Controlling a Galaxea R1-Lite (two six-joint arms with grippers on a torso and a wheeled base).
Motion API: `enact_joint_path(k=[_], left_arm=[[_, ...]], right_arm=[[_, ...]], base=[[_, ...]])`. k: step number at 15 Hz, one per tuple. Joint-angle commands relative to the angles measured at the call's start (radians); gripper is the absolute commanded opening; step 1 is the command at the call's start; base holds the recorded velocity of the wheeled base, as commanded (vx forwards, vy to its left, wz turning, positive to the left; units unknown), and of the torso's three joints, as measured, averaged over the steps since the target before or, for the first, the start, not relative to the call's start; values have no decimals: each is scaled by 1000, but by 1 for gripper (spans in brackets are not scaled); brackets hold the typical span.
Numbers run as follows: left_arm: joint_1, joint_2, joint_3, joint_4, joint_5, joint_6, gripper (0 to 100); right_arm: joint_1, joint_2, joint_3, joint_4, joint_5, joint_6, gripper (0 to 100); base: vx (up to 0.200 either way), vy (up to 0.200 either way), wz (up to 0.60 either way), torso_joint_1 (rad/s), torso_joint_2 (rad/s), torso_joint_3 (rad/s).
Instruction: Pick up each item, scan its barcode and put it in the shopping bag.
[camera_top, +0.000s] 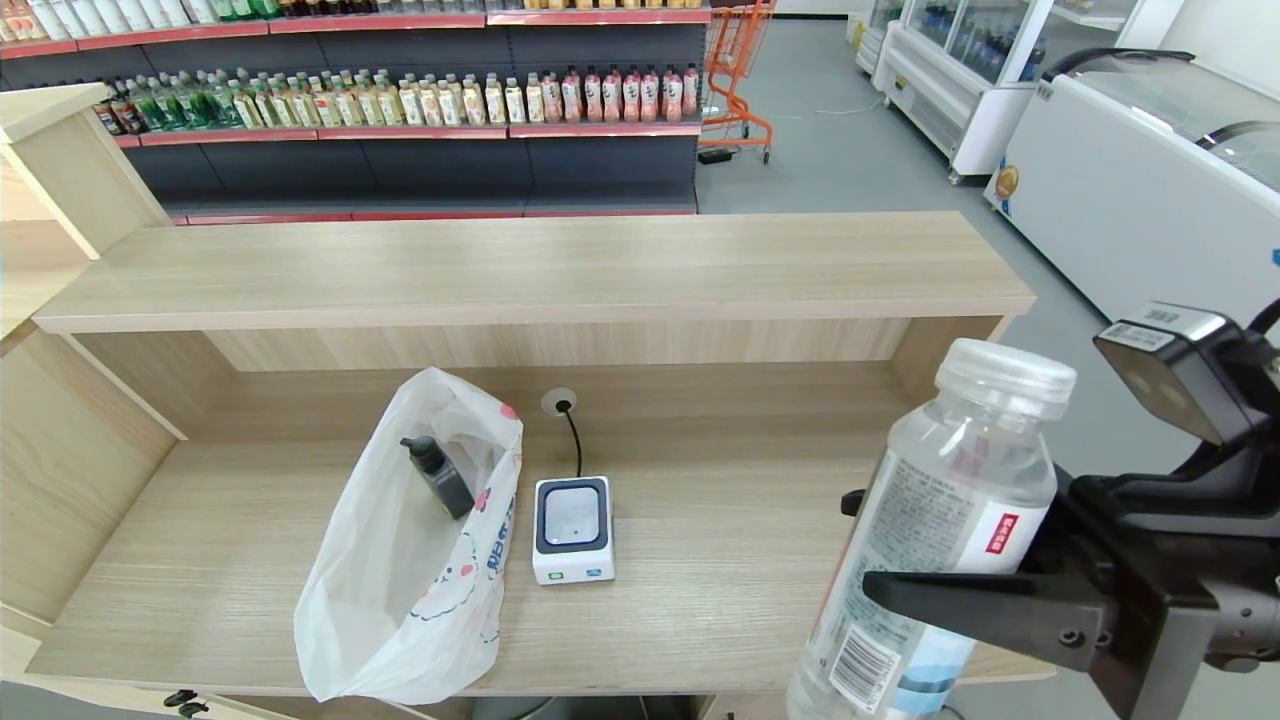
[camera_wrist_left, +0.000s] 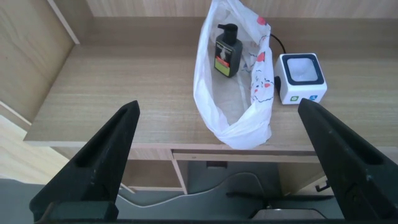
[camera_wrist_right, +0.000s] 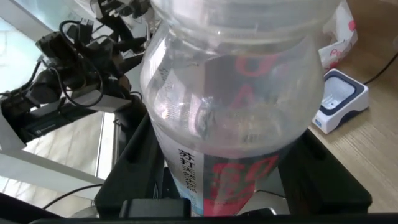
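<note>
- Right fingers: were clamped on a clear water bottle, lower right of frame, over the surface's right edge.
- Left fingers: stood spread wide, empty, off the near edge.
- Shopping bag: lay lower left, mouth open, dark pump bottle inside.
- Scanner: sat just beside the bag; bare surface ran rightward.

Light wood table with a raised ledge along its far edge and a wood side panel at the left. Behind it stands a dark store shelf carrying a row of drink bottles. An orange cart is parked beside the shelf on the grey floor. White chest freezers line the right side.
</note>
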Motion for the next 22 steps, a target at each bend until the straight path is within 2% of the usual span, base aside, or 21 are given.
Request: enact_joint_path(k=[1, 4, 7, 11, 17, 20, 22], left_arm=[[0, 0, 0, 0, 0, 0, 100], [0, 0, 0, 0, 0, 0, 100], [0, 0, 0, 0, 0, 1, 100], [0, 0, 0, 0, 0, 1, 100], [0, 0, 0, 0, 0, 0, 100], [0, 0, 0, 0, 0, 0, 100], [0, 0, 0, 0, 0, 0, 100]], right_arm=[[0, -10, -2, 1, 0, 6, 0], [-20, -29, -2, 18, 0, 18, 0], [-21, -63, -2, 96, 0, 11, 0], [-23, -64, -10, 99, -2, 9, 0], [-46, -66, -24, 93, -8, -120, 0], [-140, -56, -5, 91, -267, -393, 0], [-147, -110, 59, 90, -377, -537, 0]], base=[[0, 0, 0, 0, 0, 0], [0, 0, 0, 0, 0, 0], [0, 0, 0, 0, 0, 0], [0, 0, 0, 0, 0, 0], [0, 0, 0, 0, 0, 0], [0, 0, 0, 0, 0, 0], [0, 0, 0, 0, 0, 0]])
